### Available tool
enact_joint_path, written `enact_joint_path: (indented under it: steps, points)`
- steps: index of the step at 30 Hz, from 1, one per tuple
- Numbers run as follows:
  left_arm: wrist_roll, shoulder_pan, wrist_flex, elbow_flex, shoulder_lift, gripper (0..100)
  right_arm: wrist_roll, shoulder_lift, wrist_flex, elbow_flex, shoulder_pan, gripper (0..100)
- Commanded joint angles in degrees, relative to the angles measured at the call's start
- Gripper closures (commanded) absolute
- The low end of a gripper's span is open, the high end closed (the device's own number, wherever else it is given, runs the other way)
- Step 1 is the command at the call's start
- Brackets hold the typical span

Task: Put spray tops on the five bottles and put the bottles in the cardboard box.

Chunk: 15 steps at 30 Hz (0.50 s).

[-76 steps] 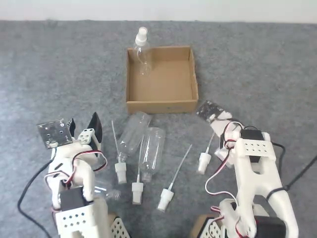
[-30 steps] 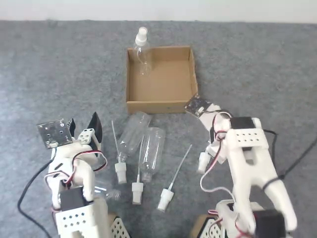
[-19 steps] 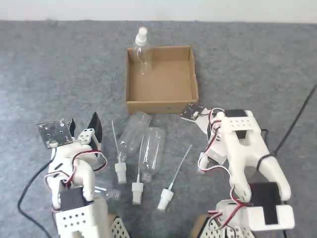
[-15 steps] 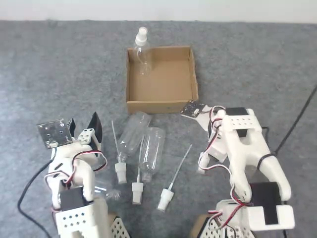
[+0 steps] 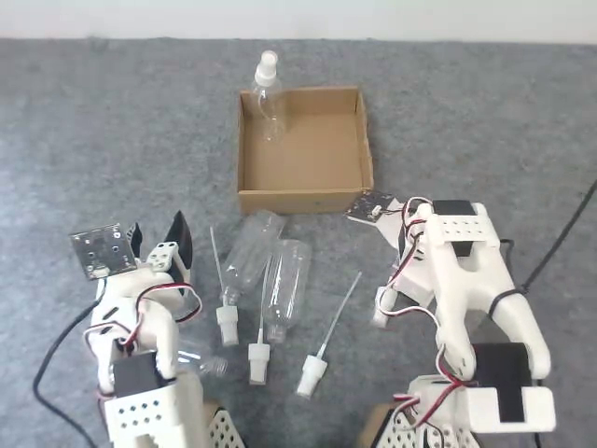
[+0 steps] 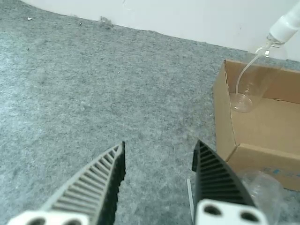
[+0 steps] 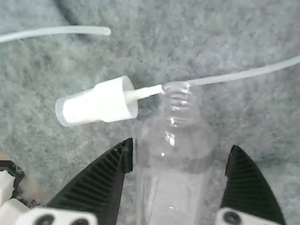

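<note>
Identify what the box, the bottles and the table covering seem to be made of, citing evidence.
Box: brown cardboard, matte, with folded edges. Bottles: likely clear plastic, glossy; the covering shows through them. Table covering: grey felt or carpet, judging by its fuzzy, mottled surface.

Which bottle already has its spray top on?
The upright bottle in the cardboard box's far corner; the bottles lying on the carpet have bare necks.

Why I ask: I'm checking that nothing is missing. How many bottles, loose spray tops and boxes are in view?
Bottle with a spray top: 1
Bottles without a top: 4
Loose spray tops: 4
Cardboard box: 1
Total: 10
</note>
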Motion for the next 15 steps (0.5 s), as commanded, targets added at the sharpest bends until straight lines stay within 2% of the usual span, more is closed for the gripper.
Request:
enact_joint_path:
  steps: [1, 7, 15]
  points:
    - [-0.4, -0.4, -1.7, -0.4, -1.0, 78, 0.6, -0.4, 0.5, -3.5, 0.6, 73.3]
    - [-0.4, -0.4, -1.7, -0.4, -1.0, 78, 0.6, -0.4, 0.4, -3.5, 0.6, 84.4]
    - [-0.4, -0.4, -1.7, -0.4, -1.0, 78, 0.1, -1.0, 1.0, -3.6, 0.6, 87.2]
